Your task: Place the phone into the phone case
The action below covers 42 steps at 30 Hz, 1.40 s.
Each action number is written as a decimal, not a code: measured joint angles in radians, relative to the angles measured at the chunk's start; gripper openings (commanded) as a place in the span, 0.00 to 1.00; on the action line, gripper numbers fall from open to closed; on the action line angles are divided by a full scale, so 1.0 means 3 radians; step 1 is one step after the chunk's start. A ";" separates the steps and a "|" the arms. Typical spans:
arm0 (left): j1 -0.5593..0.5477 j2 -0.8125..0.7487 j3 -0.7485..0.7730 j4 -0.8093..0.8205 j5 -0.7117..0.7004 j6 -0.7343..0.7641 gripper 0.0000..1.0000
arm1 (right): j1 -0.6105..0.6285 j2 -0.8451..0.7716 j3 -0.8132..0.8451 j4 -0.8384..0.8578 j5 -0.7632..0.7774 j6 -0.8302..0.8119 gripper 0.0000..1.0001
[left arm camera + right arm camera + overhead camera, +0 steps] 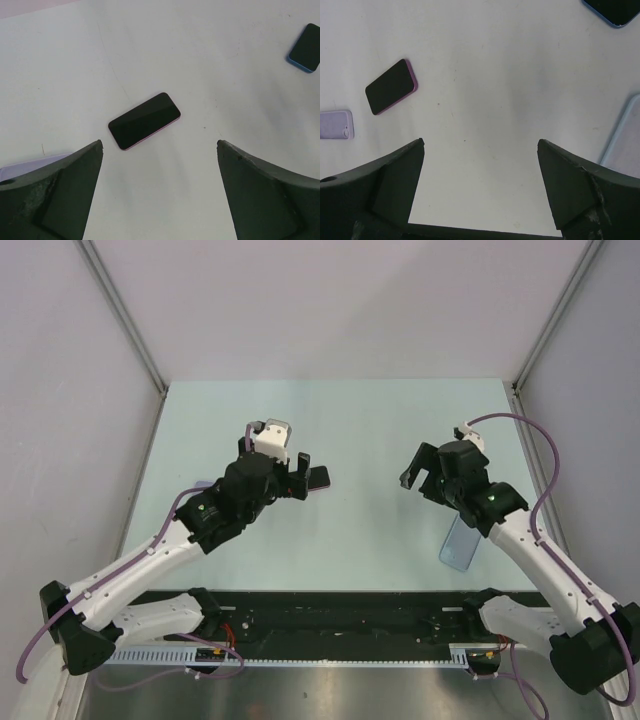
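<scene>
The left gripper [160, 144] hangs above the pale green-white table [350, 410] with its jaws spread wide and nothing between them. Its two dark fingers [60, 195] frame the lower corners of the left wrist view. Just ahead of the fingertips a black-screened phone with a pink edge [144, 120] lies flat on the table, face up and turned on a diagonal. It is apart from both fingers. Its screen is dark, and no logo or text can be made out on it.

A lilac phone case with a camera cut-out at one corner [336, 124] lies flat near that phone, at its side and not touching it. In the left wrist view only a sliver of it shows behind the left finger.

The right gripper [480, 142] is likewise wide open and holds nothing. Its fingers sit above bare table, well apart from the pink-edged phone.

A second black-screened phone with a blue edge [615, 10] lies at the top right corner of the right wrist view, cut off by the frame, its screen also dark.

A translucent light-blue phone case [460, 540] lies flat on the right side of the table, close beside the right forearm in the top view. It is empty, with the table showing through it.

Both phones are out of their cases — each lies on the table on its own.
</scene>
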 measured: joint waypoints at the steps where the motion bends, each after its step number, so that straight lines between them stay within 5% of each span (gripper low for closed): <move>1: 0.0000 0.0000 0.0000 -0.0001 0.0003 0.0000 1.00 | -0.0001 0.0010 0.0000 0.0001 -0.0004 0.0000 1.00; 10: 0.0000 0.0000 0.0000 -0.0001 0.0025 0.0000 1.00 | -0.0196 0.0144 0.0000 -0.0055 0.0048 0.0111 0.95; 18: 0.0000 -0.0001 0.0000 -0.0001 0.0060 -0.0003 1.00 | -0.0711 0.0711 0.0001 -0.0313 0.0146 0.0135 0.57; 42: 0.0000 -0.0075 0.0000 -0.0001 0.0145 -0.0004 1.00 | -0.1397 0.1514 -0.0469 0.0088 -0.0291 -0.0103 0.49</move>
